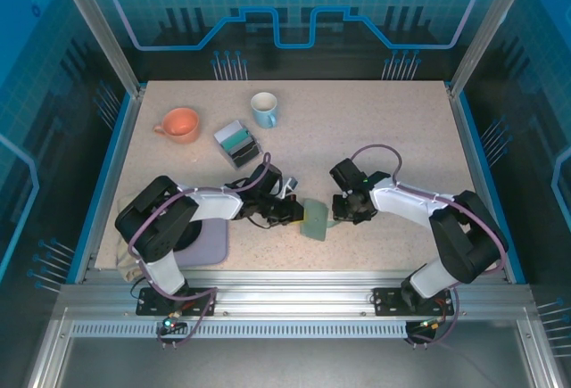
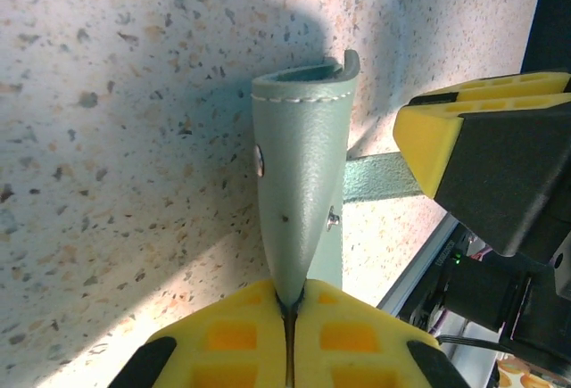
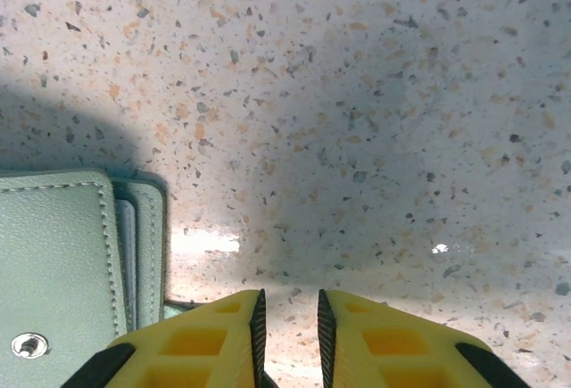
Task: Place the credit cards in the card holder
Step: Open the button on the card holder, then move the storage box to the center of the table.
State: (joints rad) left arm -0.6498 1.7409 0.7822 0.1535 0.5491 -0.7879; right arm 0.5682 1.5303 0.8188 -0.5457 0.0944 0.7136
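Observation:
The sage-green card holder (image 1: 315, 219) is between my two grippers. My left gripper (image 2: 293, 303) is shut on its near flap (image 2: 299, 174), and its snap stud shows on the side. The holder's green strap (image 2: 379, 178) sticks out of its side and runs behind a yellow finger (image 2: 442, 143) of my right gripper (image 1: 338, 216). In the right wrist view the card holder (image 3: 53, 263) lies at the lower left. There my right gripper (image 3: 290, 303) has its jaws a narrow gap apart, with bare table between them and a sliver of the strap beside the left finger.
A small clear box (image 1: 239, 143) with teal and pale cards sits behind the left arm. An orange mug (image 1: 181, 124) and a blue-white mug (image 1: 264, 109) stand further back. A grey-purple mat (image 1: 203, 242) lies by the left arm's base.

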